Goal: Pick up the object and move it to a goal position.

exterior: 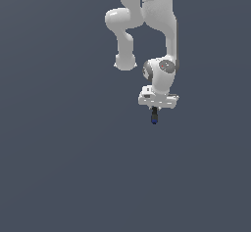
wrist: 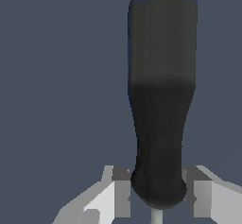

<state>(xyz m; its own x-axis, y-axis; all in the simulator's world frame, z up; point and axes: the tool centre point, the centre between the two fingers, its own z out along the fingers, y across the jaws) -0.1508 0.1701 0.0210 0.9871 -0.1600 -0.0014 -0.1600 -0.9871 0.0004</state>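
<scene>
**Stick held in the gripper, above a bare grey surface**

We see first the white Panda arm (exterior: pixel 162 25), which comes down from the top of the exterior view. All around it there is only a plain grey ground (exterior: pixel 59 167); no goal mark is visible.

Under the arm sits the gripper (exterior: pixel 155 109). In the wrist view its two fingers (wrist: pixel 122 190) stand on both sides of the dark stick (wrist: pixel 160 124) and press on its narrower end, so the jaws are narrow and hold the stick.

The stick hangs from the fingers and points down, with its blue tip (exterior: pixel 154 122) at the far end.

We judge the stick to be light and stiff. It looks smooth and rounded, so it can slip or turn between the flat pads. The hold near one end is acceptable for so small a thing, but we would move slowly.
</scene>
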